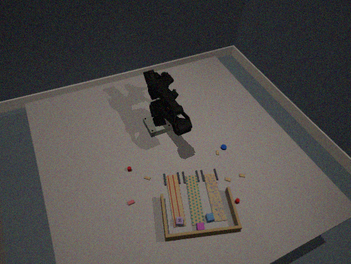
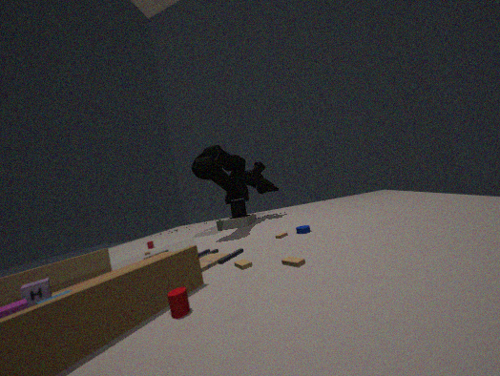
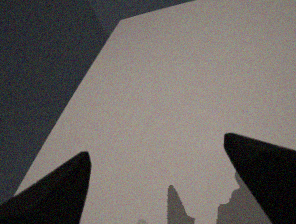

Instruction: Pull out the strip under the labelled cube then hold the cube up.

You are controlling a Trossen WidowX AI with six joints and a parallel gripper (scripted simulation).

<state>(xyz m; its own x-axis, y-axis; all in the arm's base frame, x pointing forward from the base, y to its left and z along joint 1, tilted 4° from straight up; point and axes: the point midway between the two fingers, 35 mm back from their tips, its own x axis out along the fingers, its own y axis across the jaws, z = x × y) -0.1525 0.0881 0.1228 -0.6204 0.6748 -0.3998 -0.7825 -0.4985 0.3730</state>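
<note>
The gripper [image 1: 182, 124] hangs with fingers wide apart, gripping nothing — the labelled cube [image 1: 179, 220] sits well beyond it on the striped strip [image 1: 175, 198], inside the wooden frame [image 1: 202, 232].

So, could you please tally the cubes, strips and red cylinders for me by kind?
Cubes: 3 (labelled cube, magenta cube, blue cube)
Strips: 3 (striped strip, dotted strip, speckled strip)
Red cylinders: 2 (left, right)
Total: 8

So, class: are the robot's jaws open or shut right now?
Open. In the wrist view the two dark fingers stand far apart, with only bare table between them.
</note>
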